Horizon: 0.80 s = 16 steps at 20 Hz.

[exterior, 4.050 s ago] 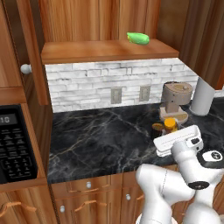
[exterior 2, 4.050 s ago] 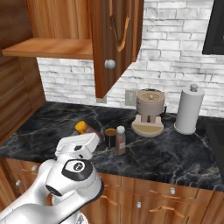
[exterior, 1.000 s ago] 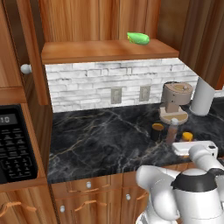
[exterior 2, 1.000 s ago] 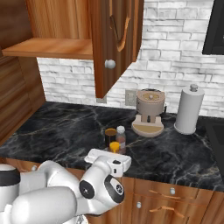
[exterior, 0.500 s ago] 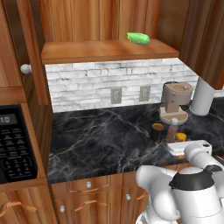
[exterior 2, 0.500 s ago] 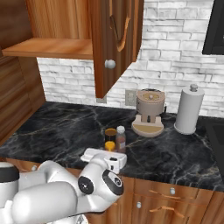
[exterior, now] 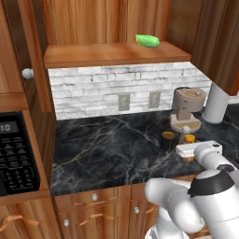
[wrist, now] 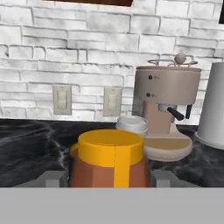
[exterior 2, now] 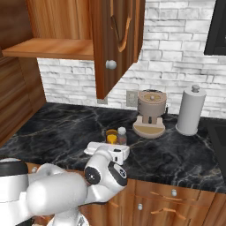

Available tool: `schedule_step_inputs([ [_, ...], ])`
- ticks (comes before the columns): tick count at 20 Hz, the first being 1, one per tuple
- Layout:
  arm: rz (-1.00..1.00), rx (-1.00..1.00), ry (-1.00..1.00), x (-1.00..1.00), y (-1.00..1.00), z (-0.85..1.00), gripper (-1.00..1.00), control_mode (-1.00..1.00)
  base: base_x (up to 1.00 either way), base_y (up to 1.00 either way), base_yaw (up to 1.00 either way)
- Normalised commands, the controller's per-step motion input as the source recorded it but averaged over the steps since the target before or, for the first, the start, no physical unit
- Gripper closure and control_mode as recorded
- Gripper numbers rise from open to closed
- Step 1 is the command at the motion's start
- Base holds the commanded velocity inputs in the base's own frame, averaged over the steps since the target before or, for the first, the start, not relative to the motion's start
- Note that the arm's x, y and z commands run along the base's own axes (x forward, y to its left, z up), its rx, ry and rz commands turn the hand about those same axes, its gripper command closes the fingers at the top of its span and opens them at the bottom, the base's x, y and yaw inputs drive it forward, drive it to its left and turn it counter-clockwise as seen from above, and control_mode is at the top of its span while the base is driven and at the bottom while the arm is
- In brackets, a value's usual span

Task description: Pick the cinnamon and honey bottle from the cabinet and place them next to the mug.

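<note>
Black marble counter (exterior: pixel 107 149) carries 1 dark brown mug (exterior: pixel 167 140), 1 grey-capped cinnamon shaker (exterior 2: pixel 121 136), 1 beige round coffee machine (exterior 2: pixel 151 113), 1 white paper-towel roll (exterior 2: pixel 190 111). White two-finger gripper (wrist: pixel 109 178) is closed on 1 amber honey bottle w/ yellow cap (wrist: pixel 110 158), low over counter, just beside mug & cinnamon. Wood cabinet (exterior: pixel 112 53): 1 shelf board, 1 green item (exterior: pixel 147 40) on it

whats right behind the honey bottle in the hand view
The cinnamon's pale cap rises just behind the honey bottle, with the beige appliance farther back. The honey bottle covers the cinnamon's body.
</note>
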Motion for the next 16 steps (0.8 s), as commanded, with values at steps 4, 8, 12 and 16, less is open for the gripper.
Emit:
schedule_step_inputs([
  [4,0.08,0.07,-0.26,0.2,0.04,-0.3,1.0,-1.0,0.0,0.0,0.0],
  [8,0.05,0.05,-0.22,0.02,0.06,-0.29,1.0,-1.0,0.0,0.0,0.0],
  [12,0.0,0.0,-0.01,0.01,0.06,-0.1,1.0,-1.0,0.0,0.0,0.0],
  [16,0.0,0.0,-0.01,0.1,0.14,-0.22,1.0,-1.0,0.0,0.0,0.0],
])
